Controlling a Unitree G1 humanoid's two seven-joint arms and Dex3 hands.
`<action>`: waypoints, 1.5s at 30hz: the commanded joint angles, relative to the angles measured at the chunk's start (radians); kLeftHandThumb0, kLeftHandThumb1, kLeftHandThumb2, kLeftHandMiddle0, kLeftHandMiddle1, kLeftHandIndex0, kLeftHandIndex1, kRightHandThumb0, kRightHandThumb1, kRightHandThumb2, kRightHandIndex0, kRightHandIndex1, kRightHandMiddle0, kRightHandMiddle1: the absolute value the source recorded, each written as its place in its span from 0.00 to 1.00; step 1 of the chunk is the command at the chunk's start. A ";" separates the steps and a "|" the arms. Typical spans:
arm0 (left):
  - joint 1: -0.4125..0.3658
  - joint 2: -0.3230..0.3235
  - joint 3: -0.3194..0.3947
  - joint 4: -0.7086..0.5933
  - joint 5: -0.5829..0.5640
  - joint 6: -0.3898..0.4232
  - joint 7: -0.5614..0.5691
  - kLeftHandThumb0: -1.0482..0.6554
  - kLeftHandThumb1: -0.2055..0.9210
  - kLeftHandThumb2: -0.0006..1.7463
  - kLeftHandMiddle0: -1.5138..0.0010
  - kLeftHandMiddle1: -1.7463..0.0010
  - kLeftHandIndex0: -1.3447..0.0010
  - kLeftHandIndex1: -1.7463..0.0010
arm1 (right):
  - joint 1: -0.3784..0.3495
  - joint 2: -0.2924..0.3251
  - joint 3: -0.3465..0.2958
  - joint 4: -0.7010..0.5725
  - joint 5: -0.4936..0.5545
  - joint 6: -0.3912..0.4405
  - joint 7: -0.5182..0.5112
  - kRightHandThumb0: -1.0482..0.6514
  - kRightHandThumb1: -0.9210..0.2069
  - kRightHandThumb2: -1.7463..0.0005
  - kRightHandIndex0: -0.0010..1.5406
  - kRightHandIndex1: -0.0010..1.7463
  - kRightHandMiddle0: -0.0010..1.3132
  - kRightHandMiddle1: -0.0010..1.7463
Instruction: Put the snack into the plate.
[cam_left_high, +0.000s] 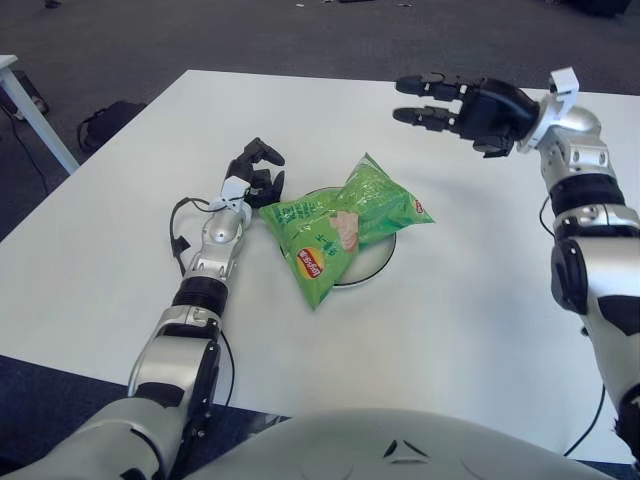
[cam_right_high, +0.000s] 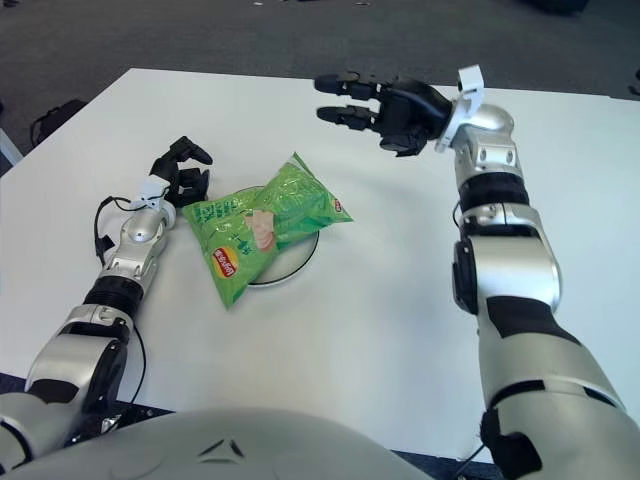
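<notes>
In the middle of the white table (cam_left_high: 470, 300) you have the round white plate (cam_left_high: 372, 262), and the green snack bag (cam_left_high: 335, 228) lies across it, covering most of the dish. The bag's lower corner, the one with the red logo, hangs over the plate's near-left rim onto the table, and its upper right corner sticks out past the far-right rim. Your left hand (cam_left_high: 254, 172) shows just beside the bag's left edge, its dark fingers curled in and gripping nothing. Your right hand (cam_left_high: 462, 104) is up in the air beyond and to the right of the plate, well apart from the bag, its fingers spread forward with nothing between them.
</notes>
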 joint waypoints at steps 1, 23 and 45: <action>0.077 -0.016 -0.010 0.050 0.014 0.029 -0.002 0.36 0.62 0.63 0.20 0.00 0.65 0.00 | 0.127 0.032 -0.037 -0.195 0.006 0.044 -0.156 0.31 0.46 0.49 0.20 0.12 0.00 0.48; 0.084 -0.016 0.004 0.050 -0.007 0.027 -0.035 0.36 0.61 0.64 0.19 0.00 0.64 0.00 | 0.384 0.286 -0.209 -0.310 -0.030 -0.068 -0.981 0.60 0.45 0.36 0.35 0.85 0.36 0.99; 0.088 -0.017 0.004 0.050 -0.021 0.004 -0.048 0.36 0.61 0.63 0.19 0.00 0.64 0.00 | 0.426 0.419 -0.210 -0.124 -0.295 -0.552 -1.544 0.61 0.86 0.04 0.58 0.93 0.52 1.00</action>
